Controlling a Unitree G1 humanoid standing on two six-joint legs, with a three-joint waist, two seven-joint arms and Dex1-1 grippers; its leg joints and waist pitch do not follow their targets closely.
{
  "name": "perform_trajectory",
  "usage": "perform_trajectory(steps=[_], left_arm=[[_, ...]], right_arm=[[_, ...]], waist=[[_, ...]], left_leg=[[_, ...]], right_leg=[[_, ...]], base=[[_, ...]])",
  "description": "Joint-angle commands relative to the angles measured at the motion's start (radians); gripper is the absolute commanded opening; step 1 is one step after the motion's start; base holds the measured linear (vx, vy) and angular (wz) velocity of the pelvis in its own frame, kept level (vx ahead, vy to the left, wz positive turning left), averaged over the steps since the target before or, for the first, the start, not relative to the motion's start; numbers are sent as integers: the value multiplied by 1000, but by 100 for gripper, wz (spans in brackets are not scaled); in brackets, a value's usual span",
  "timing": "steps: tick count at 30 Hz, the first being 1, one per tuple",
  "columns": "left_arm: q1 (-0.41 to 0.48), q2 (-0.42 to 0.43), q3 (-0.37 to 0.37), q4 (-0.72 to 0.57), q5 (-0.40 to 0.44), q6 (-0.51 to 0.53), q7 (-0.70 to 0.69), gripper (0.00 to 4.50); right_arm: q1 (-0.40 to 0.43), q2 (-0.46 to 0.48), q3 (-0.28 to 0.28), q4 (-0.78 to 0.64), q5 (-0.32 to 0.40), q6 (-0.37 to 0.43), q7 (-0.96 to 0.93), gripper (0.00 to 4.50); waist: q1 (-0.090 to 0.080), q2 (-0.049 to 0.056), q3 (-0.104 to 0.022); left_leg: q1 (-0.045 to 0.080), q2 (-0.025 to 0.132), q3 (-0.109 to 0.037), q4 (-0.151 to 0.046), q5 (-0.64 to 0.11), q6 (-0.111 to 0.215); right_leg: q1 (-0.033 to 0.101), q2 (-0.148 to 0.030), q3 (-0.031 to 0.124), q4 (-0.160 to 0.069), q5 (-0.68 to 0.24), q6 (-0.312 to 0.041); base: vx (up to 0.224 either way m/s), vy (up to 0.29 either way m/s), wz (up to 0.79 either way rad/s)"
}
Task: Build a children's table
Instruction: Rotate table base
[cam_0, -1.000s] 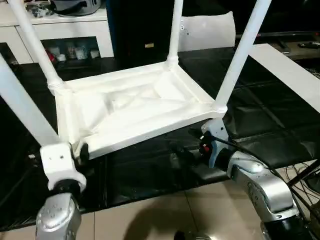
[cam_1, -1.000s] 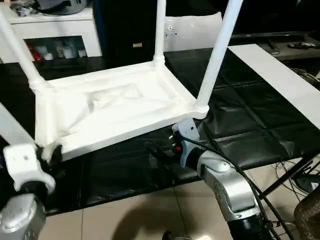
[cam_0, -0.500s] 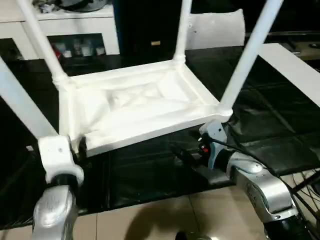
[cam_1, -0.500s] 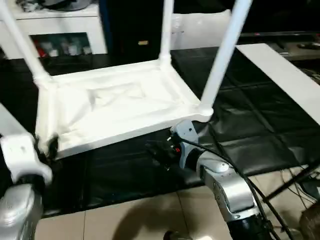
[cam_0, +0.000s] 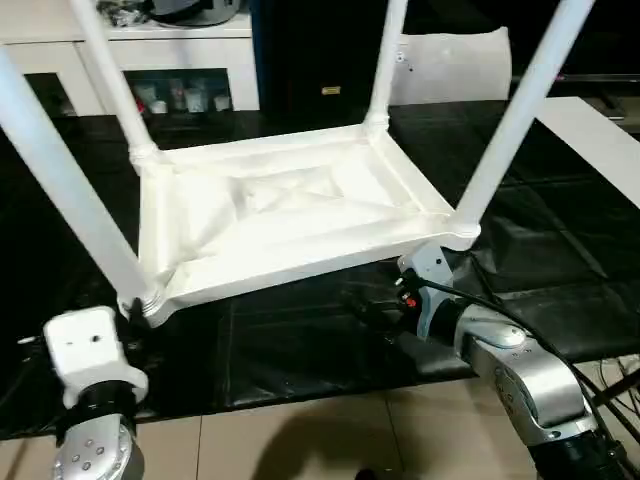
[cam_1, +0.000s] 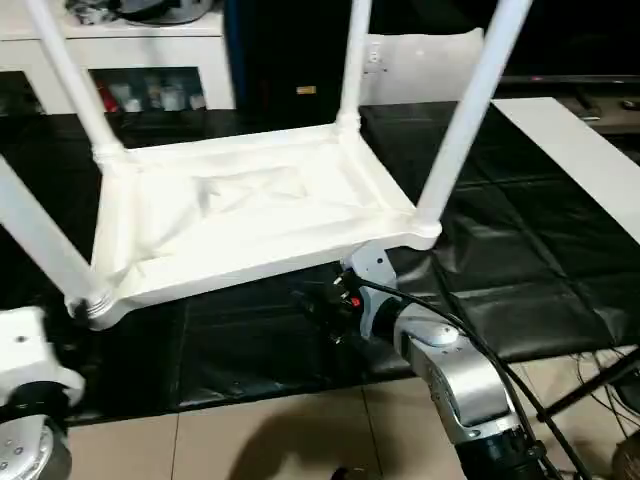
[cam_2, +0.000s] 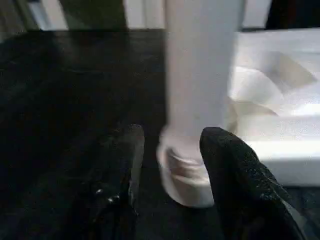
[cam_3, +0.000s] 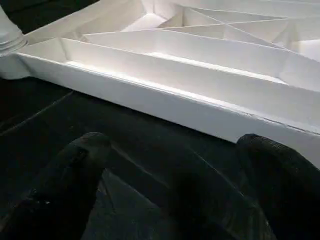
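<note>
table top (cam_0: 290, 215) lies upside down on the black surface (cam_0: 560, 250), 4 legs up in its sockets. left gripper (cam_2: 170, 150) open, empty, by the near-left leg (cam_2: 200, 75). right gripper (cam_3: 170, 155) open, empty, at the near rim. check each leg seats fully before flipping.

I see the children's table (cam_0: 290, 215) all white, its upturned top crossed by pale ribs and its four legs (cam_0: 60, 180) plain white tubes. It lies on a glossy black mat (cam_0: 560, 250) creased into squares. My forearms (cam_0: 525, 375) are silver, and both grippers' fingers (cam_2: 240, 185) are textured black. A flat white panel (cam_0: 455, 65) stands far right, and a white strip (cam_1: 585, 150) runs along the right.
</note>
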Motion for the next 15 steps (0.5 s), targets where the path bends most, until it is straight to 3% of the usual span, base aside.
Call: perform_trajectory(steps=[1, 2, 4, 8, 11, 15], left_arm=[[-36, 13, 22, 13, -8, -18, 10, 226], [-39, 14, 24, 16, -10, -19, 9, 226], [-70, 29, 37, 40, -25, -23, -5, 226], [-120, 63, 61, 85, -41, -27, -17, 226], [-156, 85, 82, 118, -55, -27, -31, 226], [-211, 119, 105, 172, -100, -34, -73, 226]], right_arm=[[-1, -1, -8, 9, -7, -8, 1, 450], [-1, -1, -8, 9, -7, -8, 1, 450], [-3, 2, -10, 11, -9, -9, -4, 450], [-2, 3, -12, 12, -12, -10, -8, 450], [0, 5, -13, 14, -15, -11, -13, 450], [-4, 10, -11, 30, -26, -14, -27, 450]], waist=[[1, 3, -44], [1, 3, -44], [0, 12, -46], [2, 11, -47], [4, 18, -48], [9, 20, -52]], left_leg=[[-11, -6, 16, -74, -285, 70], [-12, -5, 15, -75, -284, 69], [-13, -4, 14, -76, -278, 67], [-10, -6, 15, -75, -278, 69], [-8, -6, 14, -75, -281, 65], [-8, -2, 12, -76, -263, 61]], right_leg=[[46, -40, 48, -83, -489, 19], [47, -40, 48, -81, -484, 17], [49, -41, 50, -76, -458, 6], [48, -40, 50, -76, -452, -2], [48, -40, 51, -75, -445, -6], [51, -42, 54, -66, -406, -25]], base=[[0, 0, 0], [0, 0, 0], [0, 0, 0], [0, 0, 0], [0, 0, 0], [0, 0, 0]])
